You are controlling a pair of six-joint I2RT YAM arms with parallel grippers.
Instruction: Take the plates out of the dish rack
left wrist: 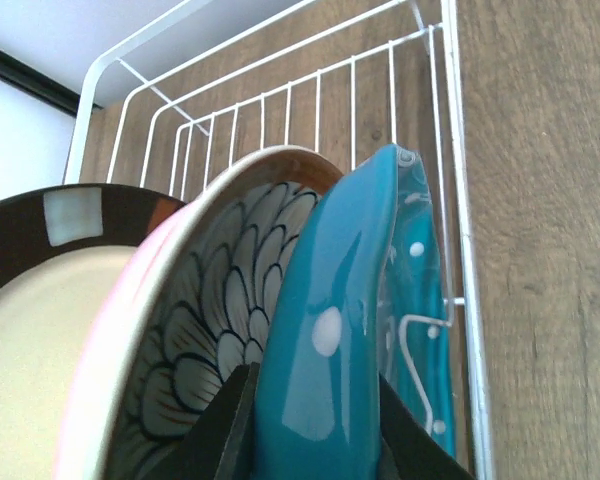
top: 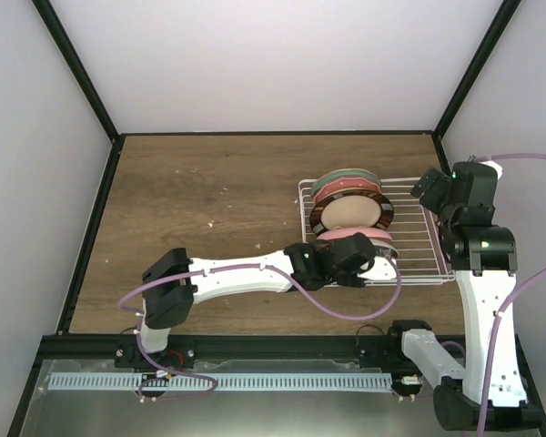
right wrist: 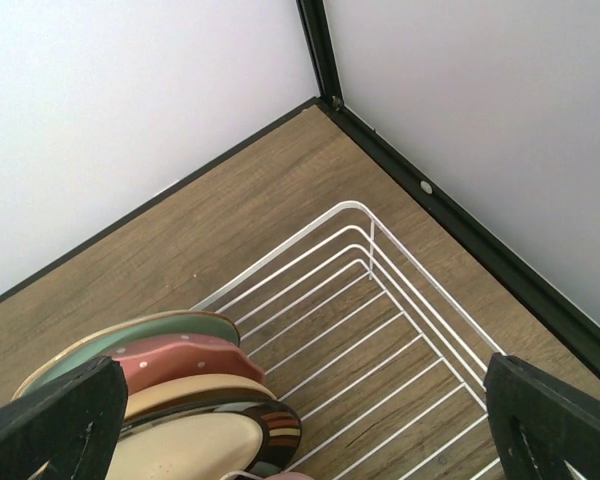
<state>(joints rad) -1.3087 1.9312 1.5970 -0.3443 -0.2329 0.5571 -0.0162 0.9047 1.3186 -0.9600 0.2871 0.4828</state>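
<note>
The dish rack point(top: 419, 246) sits on the right half of the table point(top: 209, 200), and all the plates in view stand upright on edge in it, packed face to face in a short row so that each leans on its neighbour and the wire loops keep them from rolling. The left arm reaches low across the table to the near end of that row. Its wrist view shows the left gripper point(left wrist: 315, 400) with one dark finger on either side of the teal plate point(left wrist: 330, 330), so the jaws look clamped on the plate's rim. This end plate is the sensible one to take: its outer face is free, with only the rack's end wire beside it. Its inner face lies against the petal-patterned plate point(left wrist: 210, 300). Behind that come the thin edge of a pink plate point(left wrist: 110, 330) and the dark-rimmed tan plate point(left wrist: 40, 300). Gripping the rim from the edge leaves room to draw the plate up and out of its slot, though judging by how tightly the plates nest, the neighbour could tip or drag along. The right gripper point(right wrist: 305, 400) hangs above the far right part of the rack with its jaws wide apart and nothing between them. From there it looks down on the green plate point(right wrist: 130, 335) and the red-pink dotted plate point(right wrist: 180, 360) at the far end of the row. It seems to be waiting out of the left arm's way. No plate lies on the table yet, so the unloading is at its first plate.
</note>
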